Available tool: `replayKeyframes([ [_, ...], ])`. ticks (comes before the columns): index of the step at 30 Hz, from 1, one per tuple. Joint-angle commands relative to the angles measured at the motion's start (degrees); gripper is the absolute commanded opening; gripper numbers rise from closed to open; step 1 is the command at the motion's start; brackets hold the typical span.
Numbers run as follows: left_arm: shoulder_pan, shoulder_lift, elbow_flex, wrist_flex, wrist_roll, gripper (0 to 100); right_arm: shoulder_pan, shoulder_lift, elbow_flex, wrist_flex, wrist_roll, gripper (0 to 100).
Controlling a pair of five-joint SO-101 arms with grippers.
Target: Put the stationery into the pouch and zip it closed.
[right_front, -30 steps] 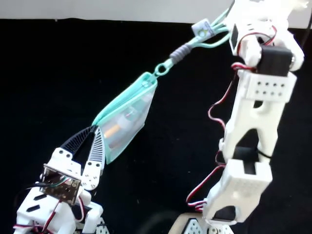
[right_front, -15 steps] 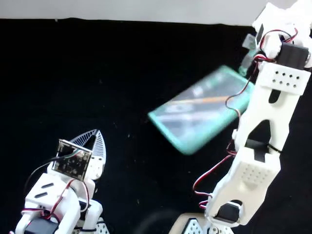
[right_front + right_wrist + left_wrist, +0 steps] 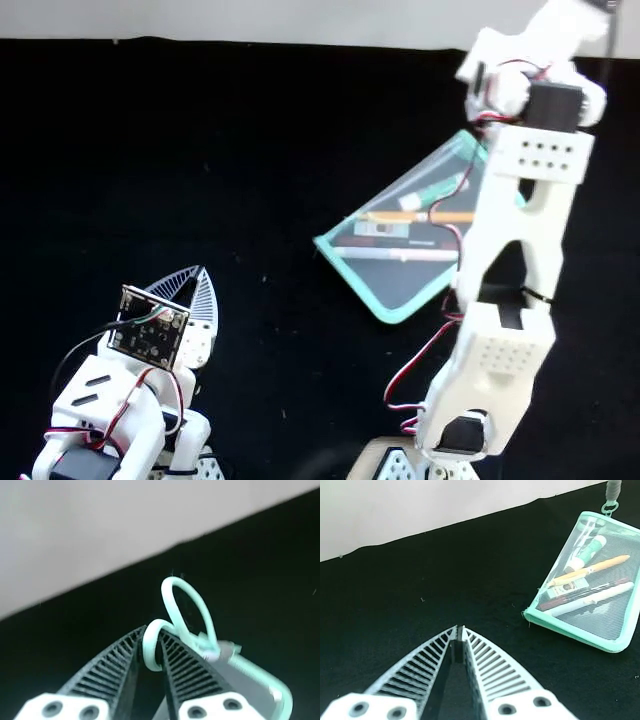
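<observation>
Black cloth (image 3: 200, 150); right arm (image 3: 520, 210) across pouch (image 3: 395, 250)

Your left gripper (image 3: 459, 628), fingers together over the black tabletop (image 3: 420, 580), sits well apart from the stationery-filled mint-green mesh pouch (image 3: 612, 617).

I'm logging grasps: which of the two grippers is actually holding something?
The right gripper: it is shut on the mint cord loop of the pouch. The left gripper is shut too, but on nothing.
</observation>
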Motion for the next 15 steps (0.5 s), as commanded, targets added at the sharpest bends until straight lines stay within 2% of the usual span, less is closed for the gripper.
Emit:
replayKeyframes([
  [1, 0.0, 0.0, 0.0, -0.3, -0.4, 1, -5.8, -1.2, -1.9, 7.5, 0.7, 0.6],
  [6, 0.0, 0.0, 0.0, -0.3, -0.4, 1, -13.4, -1.4, -2.0, 17.5, 1.8, 0.9],
  [9, 0.0, 0.0, 0.0, 0.1, -0.4, 1, -16.4, -1.4, -1.5, 17.5, 5.9, 0.9],
  [15, 0.0, 0.0, 0.1, 0.1, -0.4, 1, -26.0, -1.2, -1.3, 17.6, 6.2, 1.0],
])
